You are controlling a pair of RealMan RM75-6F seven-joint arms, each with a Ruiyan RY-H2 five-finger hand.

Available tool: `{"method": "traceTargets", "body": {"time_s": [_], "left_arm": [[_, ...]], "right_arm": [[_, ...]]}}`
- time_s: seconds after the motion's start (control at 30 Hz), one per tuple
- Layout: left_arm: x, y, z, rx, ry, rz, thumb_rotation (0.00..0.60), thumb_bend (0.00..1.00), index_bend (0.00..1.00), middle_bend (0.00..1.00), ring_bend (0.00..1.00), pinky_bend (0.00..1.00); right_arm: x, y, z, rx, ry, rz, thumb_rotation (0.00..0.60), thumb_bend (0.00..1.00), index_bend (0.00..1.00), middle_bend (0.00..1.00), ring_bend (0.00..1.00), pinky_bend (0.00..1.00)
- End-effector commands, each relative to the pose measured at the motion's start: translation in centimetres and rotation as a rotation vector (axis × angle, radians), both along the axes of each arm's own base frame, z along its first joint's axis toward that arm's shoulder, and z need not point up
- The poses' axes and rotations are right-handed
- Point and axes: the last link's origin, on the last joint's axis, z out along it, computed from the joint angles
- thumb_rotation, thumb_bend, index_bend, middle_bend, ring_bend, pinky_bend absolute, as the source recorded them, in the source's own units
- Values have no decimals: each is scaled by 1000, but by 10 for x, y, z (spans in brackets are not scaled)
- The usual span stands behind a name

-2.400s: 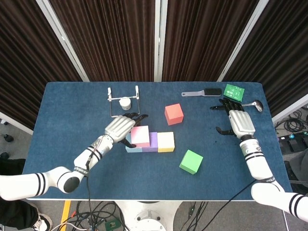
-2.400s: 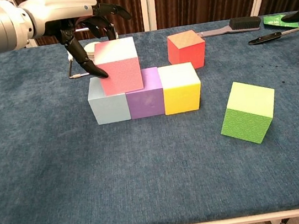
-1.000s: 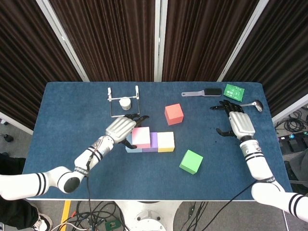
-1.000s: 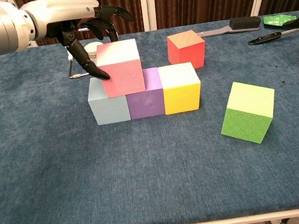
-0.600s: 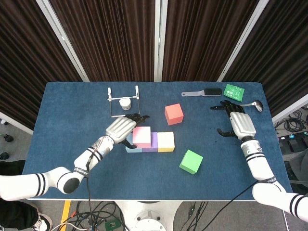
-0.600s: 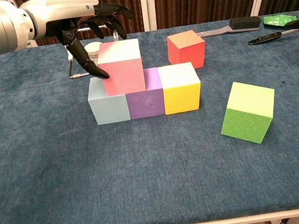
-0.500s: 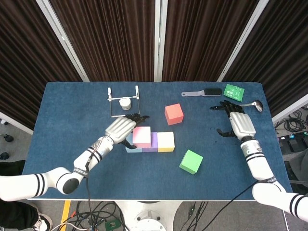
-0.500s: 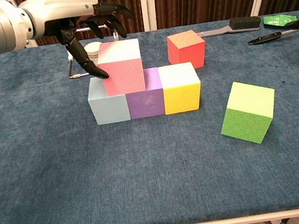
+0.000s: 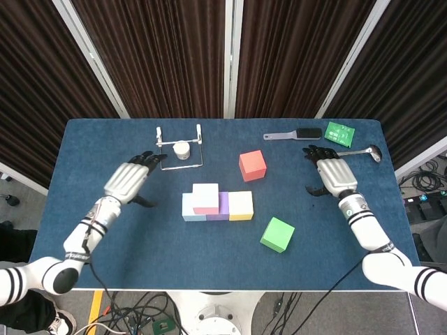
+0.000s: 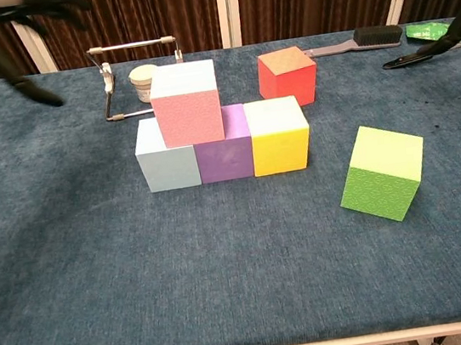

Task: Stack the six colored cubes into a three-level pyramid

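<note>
Base row: blue cube (image 10: 167, 164), purple cube (image 10: 228, 154), yellow cube (image 10: 279, 142), all touching. Pink cube (image 10: 186, 103) sits on blue and purple. Red cube (image 10: 287, 76) alone behind; green cube (image 10: 383, 172) alone, front right. My left hand (image 9: 128, 179) hangs empty, fingers spread, well left of the row. Right hand (image 9: 330, 174) empty, fingers apart, near the table's (image 10: 100, 285) right edge.

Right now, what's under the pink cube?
The pink cube sits on the light blue cube and the purple cube, straddling their seam. The tops of both cubes beneath it are mostly covered.
</note>
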Motion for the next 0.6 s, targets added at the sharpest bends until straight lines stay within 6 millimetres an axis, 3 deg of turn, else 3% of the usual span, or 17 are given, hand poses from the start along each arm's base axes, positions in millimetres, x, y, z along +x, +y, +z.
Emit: {"method": "traceTargets", "body": {"time_s": [0.03,0.33,0.6], "left_arm": [[-42,-11,16,86,15,109,600,34,66,113,1,138],[-99,-28,32,225,11,228,600,34,67,113,1,137],[-113,-42,40,254,-23,245,600,33,67,113,1,137]], "right_arm": [[15,-20,-11,84,104,71,600,159,0,0,0,0],[62,-59,-48,124,200,214,600,160,0,6,0,0],[89,-77,-90,175,204,231,600,160,0,12,0,0]]}}
